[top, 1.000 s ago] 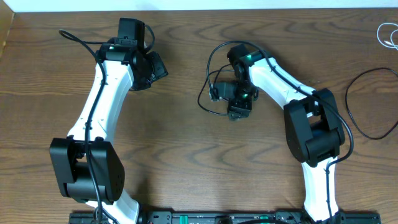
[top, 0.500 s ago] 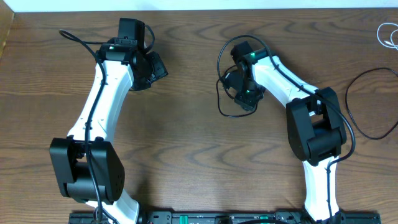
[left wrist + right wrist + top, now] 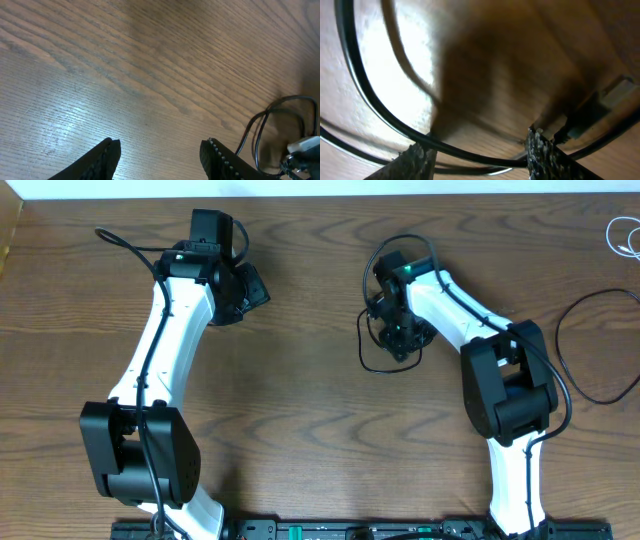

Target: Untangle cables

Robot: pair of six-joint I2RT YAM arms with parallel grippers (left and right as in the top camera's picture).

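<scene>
The black cable point(image 3: 361, 345) loops on the table around my right gripper point(image 3: 400, 345), at centre right in the overhead view. In the right wrist view that gripper point(image 3: 480, 140) stands open, and the black cable point(image 3: 470, 152) runs across the gap between its fingers. The cable's plug end point(image 3: 600, 107) lies just past the right finger. The white cable point(image 3: 622, 235) lies coiled at the table's far right edge, apart from both arms. My left gripper point(image 3: 258, 288) hangs open at upper left over bare wood point(image 3: 160, 145). Loops of the black cable point(image 3: 260, 130) show at the right of its wrist view.
A second thin black cord point(image 3: 575, 355) curves across the table to the right of the right arm. The wooden table point(image 3: 300, 410) meets a pale strip at the back. Both arm bases stand at the front edge.
My right gripper has moved right and slightly up, narrowing a little, and the black cable's loop has shifted right with it. The left arm has not moved.
</scene>
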